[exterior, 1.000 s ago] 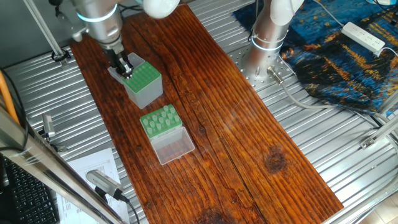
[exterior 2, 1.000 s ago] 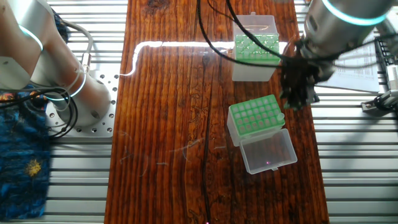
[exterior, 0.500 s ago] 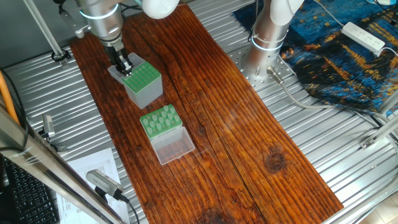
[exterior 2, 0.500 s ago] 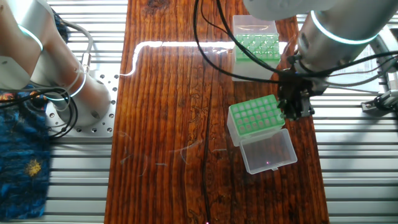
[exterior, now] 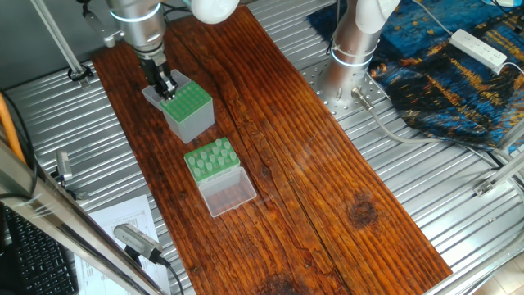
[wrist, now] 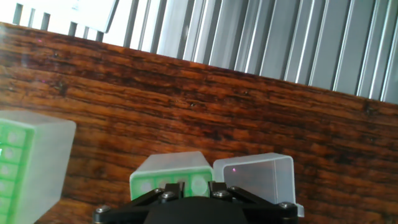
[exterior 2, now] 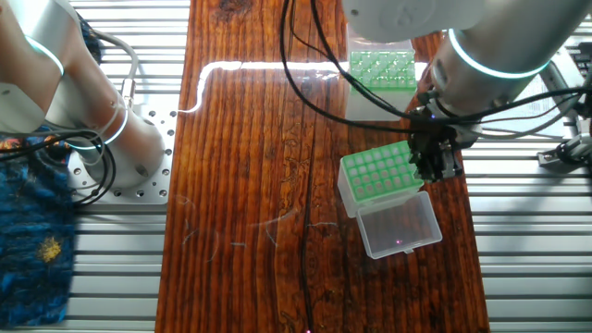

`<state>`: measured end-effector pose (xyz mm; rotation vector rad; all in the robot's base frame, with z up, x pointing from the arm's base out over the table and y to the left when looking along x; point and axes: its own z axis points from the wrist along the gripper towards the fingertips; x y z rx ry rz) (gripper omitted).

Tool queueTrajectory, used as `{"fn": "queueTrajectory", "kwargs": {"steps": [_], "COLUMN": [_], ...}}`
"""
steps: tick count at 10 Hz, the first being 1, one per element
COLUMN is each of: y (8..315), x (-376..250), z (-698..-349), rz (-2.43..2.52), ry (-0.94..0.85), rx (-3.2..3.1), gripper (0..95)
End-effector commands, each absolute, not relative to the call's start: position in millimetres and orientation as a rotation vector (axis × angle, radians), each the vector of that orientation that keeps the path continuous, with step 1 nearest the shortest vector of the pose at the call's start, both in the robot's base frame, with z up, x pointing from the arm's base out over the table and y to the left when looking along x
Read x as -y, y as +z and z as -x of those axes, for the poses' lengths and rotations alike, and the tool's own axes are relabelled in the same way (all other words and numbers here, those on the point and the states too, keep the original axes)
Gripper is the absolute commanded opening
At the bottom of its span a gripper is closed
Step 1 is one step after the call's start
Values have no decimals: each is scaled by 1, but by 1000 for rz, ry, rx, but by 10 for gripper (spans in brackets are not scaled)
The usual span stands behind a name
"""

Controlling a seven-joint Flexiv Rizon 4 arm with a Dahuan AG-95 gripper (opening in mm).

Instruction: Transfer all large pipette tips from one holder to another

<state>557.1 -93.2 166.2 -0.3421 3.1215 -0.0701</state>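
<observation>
The surface [exterior: 327, 176] is reddish-brown wood with dark streaky grain and a couple of darker knots, sitting on silver ribbed metal [exterior: 458, 205]. The tall box [exterior: 190, 109] has frosted grey sides and a bright green top dotted with a grid of holes. The low rack [exterior: 211, 159] is the same green, with pale whitish-green tips [exterior: 214, 156] poking out of it and a clear, slightly milky lid [exterior: 227, 193]. The gripper [exterior 2: 437, 163] is black, on a shiny silver arm with a thin cyan ring. There's a dark blue cloth [exterior: 458, 78] with swirly yellow patches, and a white power strip [exterior: 479, 47] lying on it.
</observation>
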Motion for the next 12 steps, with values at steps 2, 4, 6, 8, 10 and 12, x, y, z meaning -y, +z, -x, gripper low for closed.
{"fn": "queueTrajectory", "kwargs": {"steps": [2,4,6,8,10,12], "y": [160,158,155,154,155,154], "x": [94,94,96,98,99,99], "z": [-560,-561,-561,-561,-562,-564], "rz": [341,340,364,378,387,395], "ry": [-74,-81,-78,-76,-72,-65], "rx": [-3114,-3113,-3115,-3115,-3123,-3123], "gripper": [190,190,190,190,190,190]}}
